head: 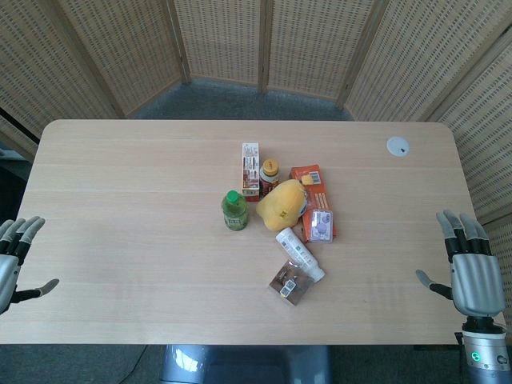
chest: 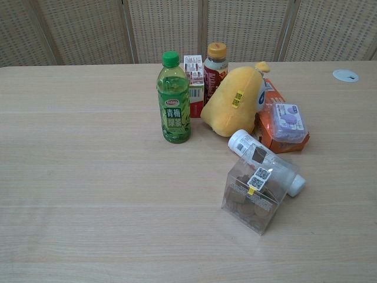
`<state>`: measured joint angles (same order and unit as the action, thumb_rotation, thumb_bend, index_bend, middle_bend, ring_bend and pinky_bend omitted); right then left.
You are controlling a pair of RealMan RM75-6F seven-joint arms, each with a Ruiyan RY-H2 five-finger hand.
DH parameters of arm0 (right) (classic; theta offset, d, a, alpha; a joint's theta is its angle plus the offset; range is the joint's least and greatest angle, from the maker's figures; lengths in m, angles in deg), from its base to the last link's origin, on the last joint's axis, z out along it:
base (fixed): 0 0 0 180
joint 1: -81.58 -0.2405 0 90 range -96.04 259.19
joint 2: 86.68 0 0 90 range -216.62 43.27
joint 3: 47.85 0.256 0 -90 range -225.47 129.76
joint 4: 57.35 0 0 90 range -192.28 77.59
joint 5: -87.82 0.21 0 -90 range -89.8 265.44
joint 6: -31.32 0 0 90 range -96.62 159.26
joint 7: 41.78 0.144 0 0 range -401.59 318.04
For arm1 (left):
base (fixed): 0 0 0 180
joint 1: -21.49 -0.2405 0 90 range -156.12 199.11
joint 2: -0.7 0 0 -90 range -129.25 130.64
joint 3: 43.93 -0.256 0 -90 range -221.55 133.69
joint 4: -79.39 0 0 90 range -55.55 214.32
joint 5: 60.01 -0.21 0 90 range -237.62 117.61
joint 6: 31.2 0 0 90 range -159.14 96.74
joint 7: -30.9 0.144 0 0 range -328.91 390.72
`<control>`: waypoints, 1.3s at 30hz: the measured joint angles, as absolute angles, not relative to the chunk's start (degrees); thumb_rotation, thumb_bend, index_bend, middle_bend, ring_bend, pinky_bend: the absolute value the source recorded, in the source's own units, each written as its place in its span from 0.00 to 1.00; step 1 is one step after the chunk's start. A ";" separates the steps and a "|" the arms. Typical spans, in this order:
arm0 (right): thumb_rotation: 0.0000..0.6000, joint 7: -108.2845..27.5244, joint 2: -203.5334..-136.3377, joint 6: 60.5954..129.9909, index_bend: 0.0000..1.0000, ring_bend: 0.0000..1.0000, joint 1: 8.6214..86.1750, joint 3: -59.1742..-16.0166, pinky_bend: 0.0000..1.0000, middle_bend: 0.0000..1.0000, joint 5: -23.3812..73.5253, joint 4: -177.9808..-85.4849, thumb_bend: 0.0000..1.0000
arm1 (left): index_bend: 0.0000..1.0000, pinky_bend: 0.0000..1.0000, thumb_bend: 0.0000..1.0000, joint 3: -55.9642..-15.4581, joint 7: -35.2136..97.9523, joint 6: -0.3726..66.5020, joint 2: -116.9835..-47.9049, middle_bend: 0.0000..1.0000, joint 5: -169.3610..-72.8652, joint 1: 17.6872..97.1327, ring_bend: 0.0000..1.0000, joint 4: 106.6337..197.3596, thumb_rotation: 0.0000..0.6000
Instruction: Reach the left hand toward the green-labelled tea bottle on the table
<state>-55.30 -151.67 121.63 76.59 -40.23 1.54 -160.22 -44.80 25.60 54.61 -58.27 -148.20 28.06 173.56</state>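
1. The left hand (head: 14, 258) sat at the table's left edge, near the front corner, fingers spread, holding nothing.
2. The right hand (head: 470, 268) sat at the right edge near the front, fingers also apart, nothing in it.
3. The green-labelled clear plastic tea bottle with a green cap (chest: 174, 107) stood upright near the table's middle, well apart from both hands.
4. Bare wood lay between the left hand and the bottle; its left side was open.
5. Clutter crowded the bottle's right and rear: a red-and-white carton (chest: 194, 82) just behind it, an orange-capped dark bottle (chest: 215, 69), a yellow plush toy (chest: 235, 101) just beside.
6. Further right: an orange box (chest: 274, 132) carrying a clear pack with a purple item (chest: 285, 120).
7. Nearer the front: a white bottle (chest: 265, 162) on its side, touching a clear plastic box of brown pieces (chest: 253, 197).
8. A small white round disc (head: 398, 146) sat near the far right corner.
9. The light wooden table (head: 128, 200) had rounded corners; woven rattan screen panels (head: 224, 36) stood behind, over grey floor.
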 measured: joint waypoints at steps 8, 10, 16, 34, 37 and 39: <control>1.00 -55.34 -151.71 121.67 0.00 0.00 76.61 -40.18 0.00 0.00 1.60 -160.20 0.00 | 0.00 0.00 0.00 -44.14 24.62 52.95 -59.10 0.00 -147.59 28.73 0.00 172.74 1.00; 1.00 -55.41 -151.74 121.65 0.00 0.00 76.59 -40.15 0.00 0.00 1.66 -160.20 0.00 | 0.00 0.00 0.00 -43.88 23.43 52.45 -59.99 0.00 -147.69 29.20 0.00 171.82 1.00; 1.00 -55.57 -151.79 121.72 0.00 0.00 76.62 -40.15 0.00 0.00 1.63 -160.55 0.00 | 0.00 0.00 0.00 -42.24 16.25 49.18 -66.64 0.00 -148.06 32.60 0.00 164.90 1.00; 1.00 -54.18 -150.80 122.04 0.00 0.00 76.90 -40.01 0.00 0.00 1.49 -161.28 0.00 | 0.00 0.00 0.00 -35.41 11.55 41.12 -90.69 0.00 -147.90 46.52 0.00 151.04 1.00; 1.00 -54.07 -150.72 121.97 0.00 0.00 76.89 -40.02 0.00 0.00 1.52 -161.35 0.00 | 0.00 0.00 0.00 -34.09 10.91 40.92 -94.64 0.00 -147.35 48.40 0.00 147.73 1.00; 1.00 -53.95 -150.66 121.98 0.00 0.00 76.91 -40.01 0.00 0.00 1.51 -161.41 0.00 | 0.00 0.00 0.00 -33.19 10.29 40.60 -97.36 0.00 -146.70 49.71 0.00 145.23 1.00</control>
<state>-53.95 -150.66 121.98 76.91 -40.01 1.51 -161.41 -33.19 10.29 40.60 -97.36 -146.70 49.71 145.23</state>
